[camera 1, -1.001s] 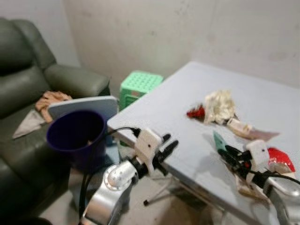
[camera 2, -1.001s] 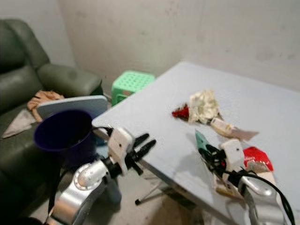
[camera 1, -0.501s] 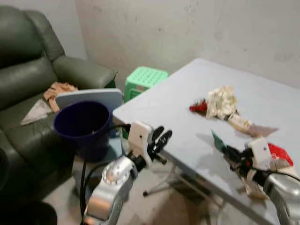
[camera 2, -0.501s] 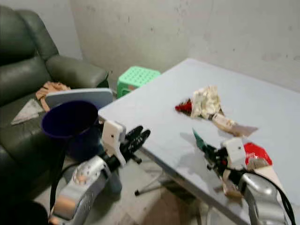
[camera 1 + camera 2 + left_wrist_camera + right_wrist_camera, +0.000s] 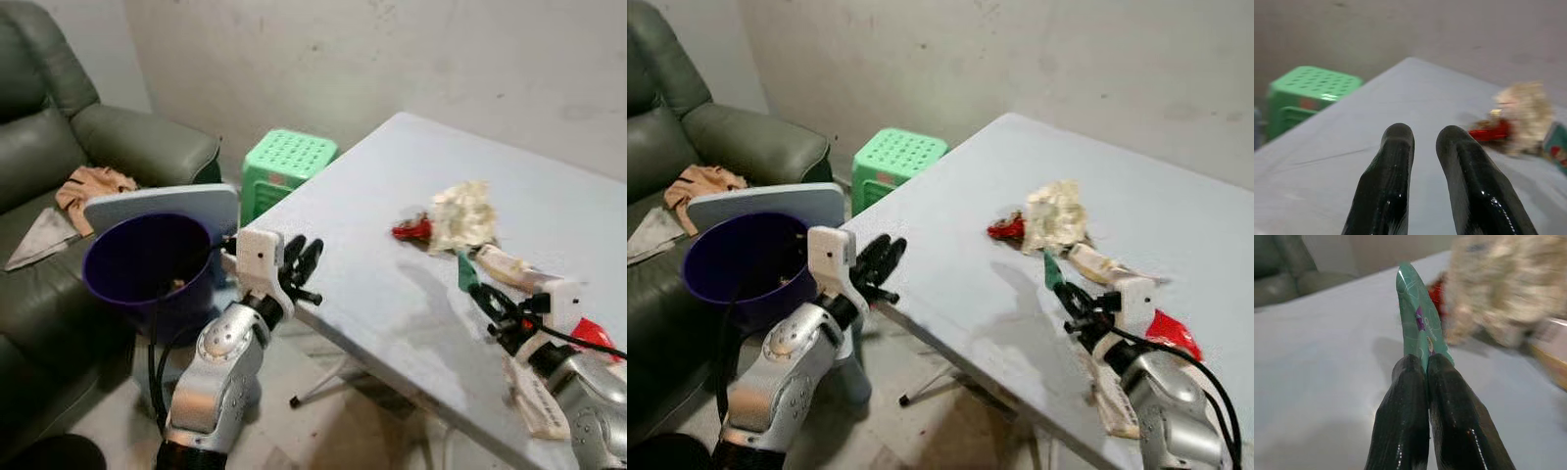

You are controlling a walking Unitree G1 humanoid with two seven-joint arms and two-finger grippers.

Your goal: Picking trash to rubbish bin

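A purple rubbish bin [image 5: 108,284] stands on a grey-blue chair to the left of the grey table [image 5: 372,294]. My right gripper [image 5: 477,292] is above the table, shut on a green wrapper [image 5: 1418,318] that sticks up from its fingertips. Just beyond it lie a crumpled beige paper wad [image 5: 462,213] and a small red wrapper [image 5: 411,231]. My left gripper [image 5: 304,253] hovers at the table's near left edge, between bin and table. Its fingers [image 5: 1396,161] are slightly open with nothing between them.
More trash lies by my right arm: a pale wrapper [image 5: 509,266], a red packet [image 5: 594,333] and a flat paper packet [image 5: 534,401]. A green stool [image 5: 289,166] stands behind the bin, the chair's grey-blue backrest is behind it too, and a dark sofa [image 5: 137,147] holds a cloth [image 5: 93,186].
The camera has shifted. My left gripper has moved to the table's edge. The right gripper still holds the green wrapper and still sits close to the paper wad.
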